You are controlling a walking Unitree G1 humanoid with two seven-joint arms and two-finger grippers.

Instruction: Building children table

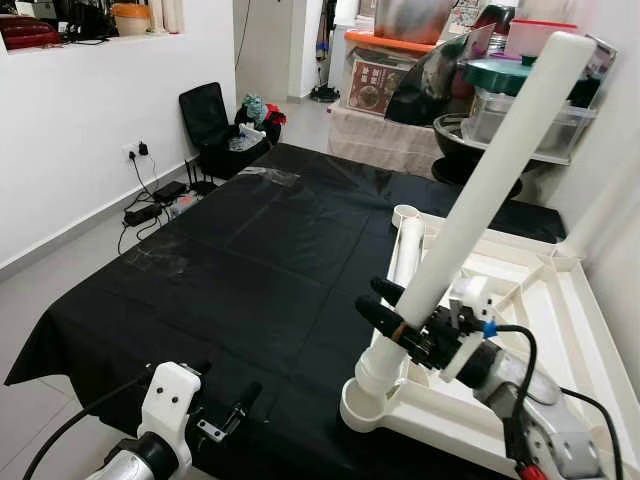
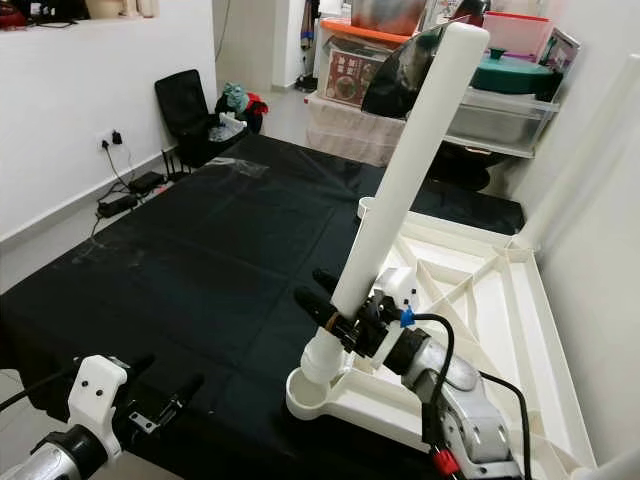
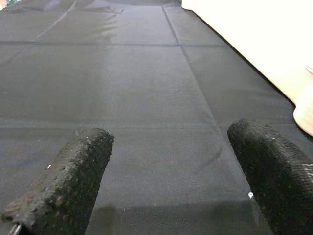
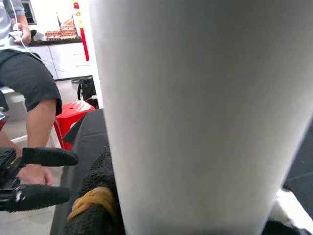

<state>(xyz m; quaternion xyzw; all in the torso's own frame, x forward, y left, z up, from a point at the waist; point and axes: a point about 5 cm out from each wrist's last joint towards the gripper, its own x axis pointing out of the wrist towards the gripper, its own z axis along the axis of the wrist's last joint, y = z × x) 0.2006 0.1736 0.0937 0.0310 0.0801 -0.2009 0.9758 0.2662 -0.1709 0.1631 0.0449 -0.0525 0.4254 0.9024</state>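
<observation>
The right gripper has its fingers clamped around a white table leg standing tilted in the near corner socket of the upturned white tabletop on the black-covered counter, apparently not yet seated straight, another leg lies unfitted, and the left gripper waits with fingers apart.

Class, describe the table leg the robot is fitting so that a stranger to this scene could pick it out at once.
Start at the black cloth on the counter, then find the white upturned tabletop at its right side. At its nearest corner socket a long white tube, the table leg, rises tilted, gripped low down by the right hand. Unlike the second white leg lying flat on the tabletop, this one stands.
</observation>
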